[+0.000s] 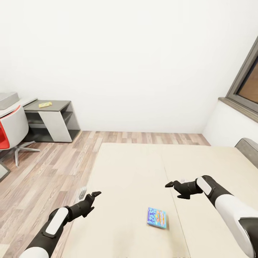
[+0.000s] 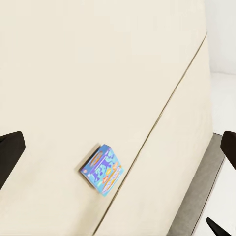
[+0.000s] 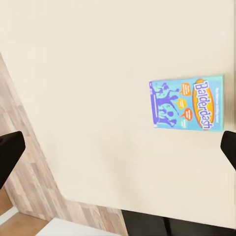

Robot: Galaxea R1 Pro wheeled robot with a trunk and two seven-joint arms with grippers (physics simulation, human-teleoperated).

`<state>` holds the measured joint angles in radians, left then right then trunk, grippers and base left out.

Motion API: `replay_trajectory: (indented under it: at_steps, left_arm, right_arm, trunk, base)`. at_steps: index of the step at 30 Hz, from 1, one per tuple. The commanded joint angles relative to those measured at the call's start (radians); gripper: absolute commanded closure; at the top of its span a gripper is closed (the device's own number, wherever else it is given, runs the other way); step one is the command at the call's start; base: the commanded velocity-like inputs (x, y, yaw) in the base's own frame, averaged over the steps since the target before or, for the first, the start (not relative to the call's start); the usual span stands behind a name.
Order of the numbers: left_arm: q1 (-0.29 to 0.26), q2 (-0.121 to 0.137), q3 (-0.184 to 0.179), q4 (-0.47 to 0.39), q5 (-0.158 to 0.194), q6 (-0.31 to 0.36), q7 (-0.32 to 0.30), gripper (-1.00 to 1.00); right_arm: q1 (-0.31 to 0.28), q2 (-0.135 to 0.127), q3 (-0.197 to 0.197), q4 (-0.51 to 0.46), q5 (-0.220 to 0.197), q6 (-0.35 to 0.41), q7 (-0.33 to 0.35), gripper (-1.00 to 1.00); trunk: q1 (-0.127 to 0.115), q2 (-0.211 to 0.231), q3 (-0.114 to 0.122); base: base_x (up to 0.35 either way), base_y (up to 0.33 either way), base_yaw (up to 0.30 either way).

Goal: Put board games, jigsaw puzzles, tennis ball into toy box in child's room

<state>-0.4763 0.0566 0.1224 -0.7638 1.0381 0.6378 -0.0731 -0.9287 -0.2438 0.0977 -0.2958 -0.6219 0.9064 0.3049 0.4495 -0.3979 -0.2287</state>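
On the bed the flat Balderdash game could slide away (both grippers, left gripper and right gripper, are wide open) if a finger pushes it.

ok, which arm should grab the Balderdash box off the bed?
Probably right. The box lies flat on the bed between both arms, slightly nearer the right gripper. The left gripper hangs at the bed's edge. Both are open and empty.
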Motion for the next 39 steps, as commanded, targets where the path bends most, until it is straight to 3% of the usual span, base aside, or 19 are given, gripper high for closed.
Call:
replay_trajectory:
  at_steps: [1, 32, 39]
  left_arm:
    - [-0.001, 0.000, 0.003, 0.000, -0.001, 0.006, -0.003, -1.00]
    - [-0.001, 0.000, 0.001, -0.003, 0.001, 0.007, -0.009, -1.00]
    - [-0.004, -0.004, -0.048, -0.009, 0.002, 0.009, -0.030, -1.00]
  right_arm:
    - [-0.001, -0.002, 0.008, 0.000, 0.004, 0.000, 0.009, -1.00]
    - [-0.001, 0.006, 0.008, 0.003, 0.002, 0.000, 0.009, -1.00]
    - [-0.001, 0.009, 0.008, 0.008, 0.002, -0.001, 0.006, -1.00]
  trunk:
    - [0.001, -0.002, -0.004]
    - [0.001, -0.002, -0.054]
    - [0.001, -0.002, -0.065]
  base:
    - [0.000, 0.000, 0.000]
    - [0.000, 0.000, 0.000]
    - [0.000, 0.000, 0.000]
